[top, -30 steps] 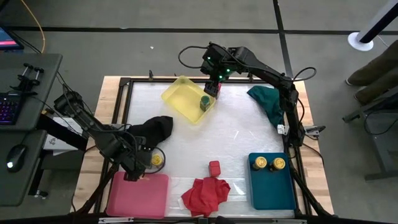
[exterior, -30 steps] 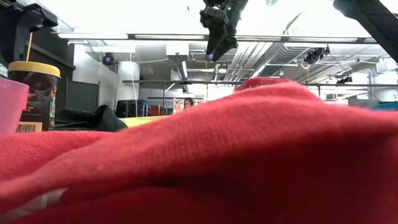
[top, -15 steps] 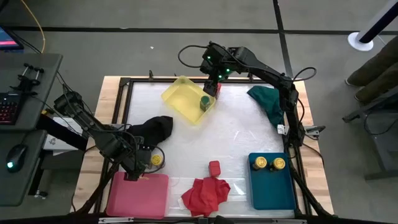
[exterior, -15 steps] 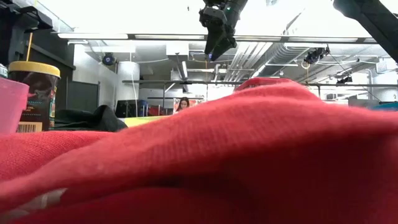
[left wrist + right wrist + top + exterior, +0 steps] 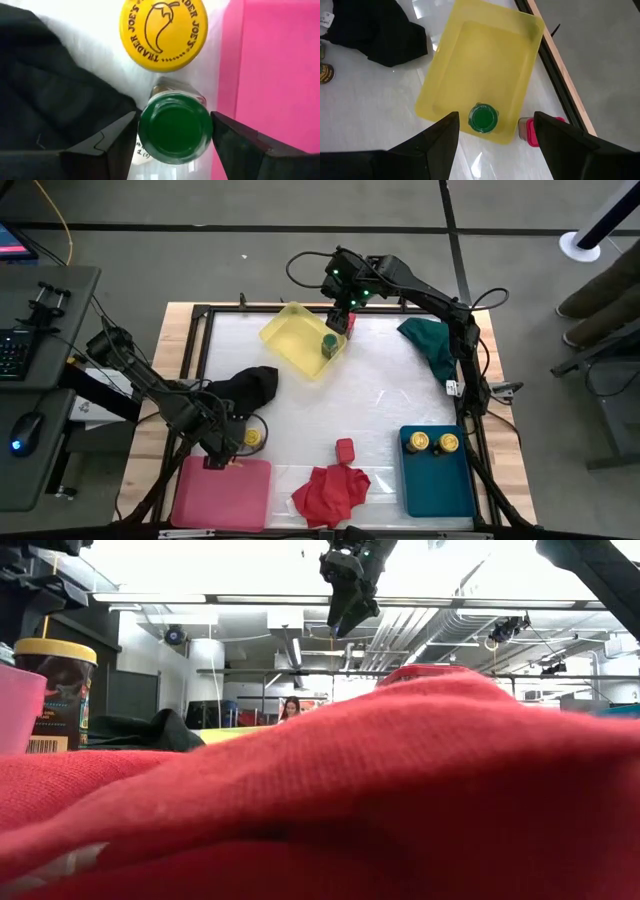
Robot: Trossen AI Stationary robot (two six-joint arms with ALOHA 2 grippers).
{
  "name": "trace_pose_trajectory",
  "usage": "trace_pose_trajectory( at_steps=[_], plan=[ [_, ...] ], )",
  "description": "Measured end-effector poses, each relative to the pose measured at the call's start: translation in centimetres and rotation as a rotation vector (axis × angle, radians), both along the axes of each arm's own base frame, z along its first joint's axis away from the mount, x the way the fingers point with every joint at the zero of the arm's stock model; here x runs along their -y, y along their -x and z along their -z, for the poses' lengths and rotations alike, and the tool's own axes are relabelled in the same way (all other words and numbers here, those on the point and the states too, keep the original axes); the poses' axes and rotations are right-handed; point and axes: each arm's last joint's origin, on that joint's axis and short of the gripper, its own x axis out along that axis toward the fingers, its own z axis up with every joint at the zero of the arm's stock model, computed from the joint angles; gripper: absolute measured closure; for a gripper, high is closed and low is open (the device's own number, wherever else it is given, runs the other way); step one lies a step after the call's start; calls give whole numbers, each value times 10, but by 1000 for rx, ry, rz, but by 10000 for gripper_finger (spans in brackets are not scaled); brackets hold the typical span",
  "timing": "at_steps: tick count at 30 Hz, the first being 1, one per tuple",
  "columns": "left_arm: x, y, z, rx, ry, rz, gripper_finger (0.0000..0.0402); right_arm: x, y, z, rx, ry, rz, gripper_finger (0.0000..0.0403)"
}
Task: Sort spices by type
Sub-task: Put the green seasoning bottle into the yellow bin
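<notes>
My left gripper points down beside the pink tray. It is open, and its fingers stand on either side of a green-lidded jar that stands upright on the table. A yellow-lidded jar stands just beyond that one. My right gripper hangs open and high over the yellow tray, which holds a second green-lidded jar. A small red box lies on the table outside this tray. Another red box sits near the red cloth. My left gripper has one finger on each side of the green lid's rim, coming from above. The gaps are very narrow, and I cannot tell whether the fingers touch the lid.
The teal tray at the near right holds two yellow-lidded jars. A black cloth lies just beyond my left gripper. A green cloth lies at the far right. The red cloth fills the front of the low view.
</notes>
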Motion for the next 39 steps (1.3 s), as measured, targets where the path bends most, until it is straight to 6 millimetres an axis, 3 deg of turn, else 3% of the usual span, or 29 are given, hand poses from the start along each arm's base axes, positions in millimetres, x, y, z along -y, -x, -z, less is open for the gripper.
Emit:
trace_pose_trajectory(
  at_steps=[17,27,29,34,39],
  plan=[
    [-3,3,27,4,-16,86,171,0,0,0,0,0,0,150],
    [-6,6,32,27,-17,76,236,0,0,0,-2,8,-13,150],
    [-14,12,23,-8,-58,45,236,0,-1,0,4,14,-17,150],
    [-48,36,-21,25,-206,-109,236,3,5,-12,49,64,-16,150],
    [-88,51,-70,244,-316,-355,236,3,25,-38,122,93,51,150]
  ],
)
